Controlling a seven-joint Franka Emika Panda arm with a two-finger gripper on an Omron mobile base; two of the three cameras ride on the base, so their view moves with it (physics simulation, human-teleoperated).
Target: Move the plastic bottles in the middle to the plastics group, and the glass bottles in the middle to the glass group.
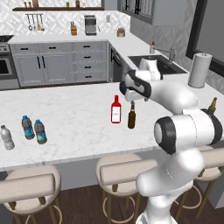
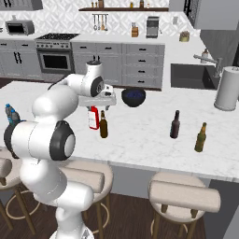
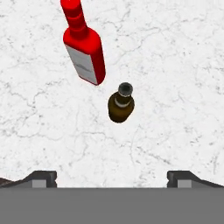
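Red bottle (image 1: 116, 110) and brown bottle (image 1: 131, 117) upright mid-counter, blue-green-labelled plastic bottle (image 1: 40, 131) beside plastics group (image 1: 17, 132)

Three small plastic water bottles stand together: one pale-capped (image 1: 6, 137) and two blue-capped (image 1: 27, 127) (image 1: 40, 131). Glass bottles number four: one red bottle (image 1: 116, 110), one brown bottle (image 1: 131, 116), one near-black bottle (image 2: 175, 124) and one amber-green bottle (image 2: 200, 137). Three stools (image 1: 124, 171) line the counter (image 1: 74, 109).

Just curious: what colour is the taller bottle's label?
White, on the red bottle; clearest in the hand view.

hidden: red bottle (image 2: 93, 117) partly behind arm | label perhaps unreadable
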